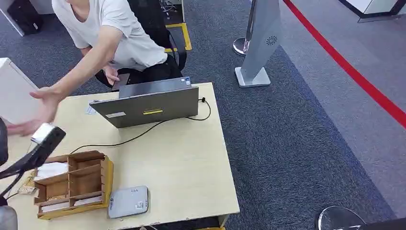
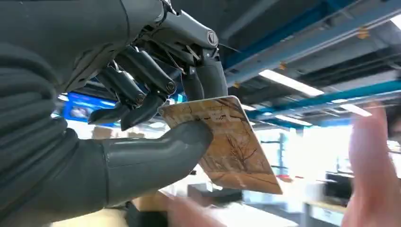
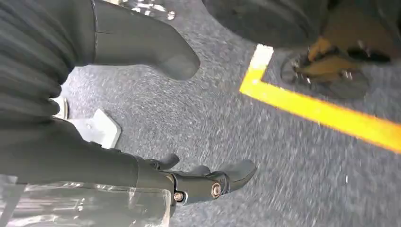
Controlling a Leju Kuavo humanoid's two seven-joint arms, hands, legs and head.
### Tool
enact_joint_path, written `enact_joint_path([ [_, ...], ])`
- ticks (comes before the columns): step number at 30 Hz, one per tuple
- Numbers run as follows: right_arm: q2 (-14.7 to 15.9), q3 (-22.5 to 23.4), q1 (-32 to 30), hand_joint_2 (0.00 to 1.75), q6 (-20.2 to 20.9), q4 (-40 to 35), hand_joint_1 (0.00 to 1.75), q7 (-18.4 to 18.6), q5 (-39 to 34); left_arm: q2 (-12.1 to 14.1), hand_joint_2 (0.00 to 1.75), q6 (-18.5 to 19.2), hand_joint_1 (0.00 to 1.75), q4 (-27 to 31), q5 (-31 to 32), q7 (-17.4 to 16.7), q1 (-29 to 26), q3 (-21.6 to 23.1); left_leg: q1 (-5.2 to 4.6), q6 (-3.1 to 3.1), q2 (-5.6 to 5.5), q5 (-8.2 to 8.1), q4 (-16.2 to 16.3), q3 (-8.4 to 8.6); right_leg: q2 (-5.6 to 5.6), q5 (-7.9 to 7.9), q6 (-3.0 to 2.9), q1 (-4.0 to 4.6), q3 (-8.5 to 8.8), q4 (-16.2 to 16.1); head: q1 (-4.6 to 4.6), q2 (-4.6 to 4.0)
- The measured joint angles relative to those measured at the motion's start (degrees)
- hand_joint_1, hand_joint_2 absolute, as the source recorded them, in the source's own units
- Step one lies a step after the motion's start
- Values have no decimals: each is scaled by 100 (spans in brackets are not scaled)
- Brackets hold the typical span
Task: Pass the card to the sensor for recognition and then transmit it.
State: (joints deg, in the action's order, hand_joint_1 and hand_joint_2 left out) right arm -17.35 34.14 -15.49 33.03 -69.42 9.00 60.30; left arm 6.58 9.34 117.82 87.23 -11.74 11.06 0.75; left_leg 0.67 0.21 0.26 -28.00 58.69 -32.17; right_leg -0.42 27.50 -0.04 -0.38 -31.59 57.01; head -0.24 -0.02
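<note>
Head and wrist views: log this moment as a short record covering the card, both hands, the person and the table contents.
card: pinched by left hand, raised
right hand: holds nothing, hanging over carpet
person's hand: reaching toward the card, blurred
table: laptop, wooden organizer, grey sensor box
handover: not yet done

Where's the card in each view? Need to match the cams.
Head view: the card can't be made out.
Left wrist view: centre frame, pinched between the thumb and fingers.
Right wrist view: not in it.
Shared landmark: the person's hand reaching toward the card, blurred in the left wrist view.
</note>
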Motion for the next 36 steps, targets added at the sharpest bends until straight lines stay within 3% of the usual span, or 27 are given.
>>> enact_joint_path([
  [7, 0, 142, 12, 175, -4, 241, 0, -131, 284, -136, 175, 35, 175, -819, 258, 48, 488, -567, 1, 0, -2, -1, 0, -8, 1, 3, 0, 0, -7, 0, -7, 0],
  [8, 0, 166, 13, 175, -7, 271, 0, -138, 295, -164, 175, 41, 0, -901, 260, 57, 520, -613, 1, 0, -2, -1, 0, -10, 1, 3, 0, 0, -9, 0, -7, 0],
  [17, 0, 284, 13, 175, -46, 407, 0, -197, 310, -437, 175, 207, 0, -1087, -13, 438, 614, -991, 0, 0, -2, -1, 0, -16, 1, 2, 1, 0, -9, -1, -7, 0],
  [21, 0, 328, 3, 175, -109, 426, 0, -138, 164, -490, 175, 203, 0, -814, -383, 731, 360, -1065, 0, -1, 0, -2, 0, -18, 3, 3, 1, 0, -13, -1, -7, 0],
  [24, 0, 363, -9, 175, -157, 429, 0, -18, -73, -518, 175, 190, 0, -452, -953, 955, 29, -1142, 0, 0, 0, -5, 0, -19, 4, 8, 1, 0, -15, -1, -7, 0],
  [28, 0, 365, -38, 175, -249, 398, 0, 381, -661, -549, 175, 1, 0, 223, -2390, 1181, -770, -1442, 1, -10, 19, -21, -2, -21, 26, 12, -1, 0, -17, 0, -7, 0],
  [30, 0, 352, -63, 175, -291, 356, 0, 562, -868, -661, 175, -151, 0, 599, -3320, 1426, -1249, -1969, 1, -11, 34, -28, -2, -17, 40, 22, 5, 0, -23, -1, -9, 0],
  [31, 0, 341, -81, 175, -299, 333, 0, 625, -898, -794, 175, -8, 0, 714, -3969, 1532, -1388, -2391, 1, -10, 32, -28, -2, -17, 37, 27, 7, 0, -23, -1, -7, 0],
  [34, 0, 224, -180, 175, -383, 215, 0, 768, -1085, -1197, 175, 800, 0, 871, -5462, 1707, -1534, -3860, 2, -10, 28, -29, -2, -19, 33, 30, 5, 0, -24, -1, -7, 0],
  [36, -2, -31, -389, 175, -523, -16, 0, 1043, -1437, -1404, 175, 1279, 0, 906, -5950, 1826, -1535, -4734, 3, -10, 25, -35, -2, -19, 30, 36, 0, 0, -25, -1, -9, 0],
])
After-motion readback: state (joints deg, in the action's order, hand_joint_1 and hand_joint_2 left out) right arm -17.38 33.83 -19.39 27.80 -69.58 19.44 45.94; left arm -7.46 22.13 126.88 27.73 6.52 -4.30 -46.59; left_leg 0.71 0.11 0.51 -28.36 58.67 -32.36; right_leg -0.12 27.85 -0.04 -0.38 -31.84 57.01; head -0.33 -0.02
